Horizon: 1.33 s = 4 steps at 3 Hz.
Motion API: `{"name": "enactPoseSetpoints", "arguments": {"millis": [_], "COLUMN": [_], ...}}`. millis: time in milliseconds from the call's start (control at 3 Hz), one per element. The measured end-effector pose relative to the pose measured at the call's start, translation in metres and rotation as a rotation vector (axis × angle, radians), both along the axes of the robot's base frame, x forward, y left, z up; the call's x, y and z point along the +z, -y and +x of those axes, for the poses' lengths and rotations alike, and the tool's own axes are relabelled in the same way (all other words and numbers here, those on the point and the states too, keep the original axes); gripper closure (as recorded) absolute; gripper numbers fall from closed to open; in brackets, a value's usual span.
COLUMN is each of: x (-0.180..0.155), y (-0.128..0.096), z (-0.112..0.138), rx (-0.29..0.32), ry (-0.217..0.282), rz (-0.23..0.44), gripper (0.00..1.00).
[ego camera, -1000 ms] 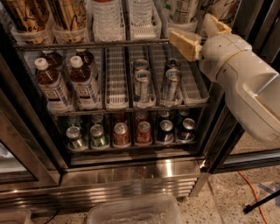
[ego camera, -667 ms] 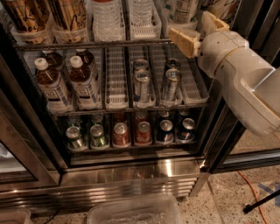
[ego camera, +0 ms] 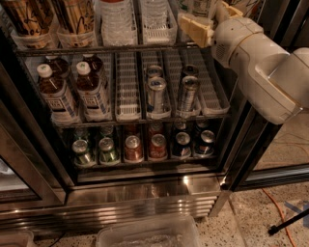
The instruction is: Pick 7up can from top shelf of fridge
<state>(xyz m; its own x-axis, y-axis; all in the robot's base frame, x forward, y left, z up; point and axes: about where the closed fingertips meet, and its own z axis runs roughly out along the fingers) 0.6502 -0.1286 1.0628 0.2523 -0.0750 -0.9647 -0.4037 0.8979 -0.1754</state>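
The 7up can (ego camera: 193, 6), a silvery-white soda can with dark green print, stands at the right end of the top shelf (ego camera: 96, 49), a dark wire rack fitted with clear plastic lane trays. Only its lower body shows, cut off by the upper edge of the view. The cream-coloured two-finger gripper (ego camera: 207, 17) hangs right in front of it at the shelf's right end, fingers spread. One broad finger reaches left just below the can and the other points up beside it. Whether either one touches the can cannot be told. The bulky white arm (ego camera: 260, 67) comes in from the right, crossing the black door frame of the large commercial fridge (ego camera: 145, 193). Further left on the same shelf stand clear ribbed water bottles (ego camera: 116, 19) and printed drink cans (ego camera: 77, 14). On the rack below, white-capped brown bottles (ego camera: 89, 89) fill the left lanes and tall silver-blue cans (ego camera: 157, 91) sit mid-right. The lowest rack carries a row of small green, red and dark cans (ego camera: 133, 147). A clear plastic tub (ego camera: 149, 234) lies on the speckled floor before the shiny steel base.
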Motion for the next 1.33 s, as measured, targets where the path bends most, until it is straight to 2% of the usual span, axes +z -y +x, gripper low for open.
{"name": "enactPoseSetpoints", "arguments": {"millis": [333,1333], "x": [0.0026,0.0034], "y": [-0.0025,-0.0028], "z": [0.0071,0.012], "rx": [0.005,0.006], "ry": [0.007,0.008], "rz": [-0.006,-0.011], "gripper": [0.33,0.97]}}
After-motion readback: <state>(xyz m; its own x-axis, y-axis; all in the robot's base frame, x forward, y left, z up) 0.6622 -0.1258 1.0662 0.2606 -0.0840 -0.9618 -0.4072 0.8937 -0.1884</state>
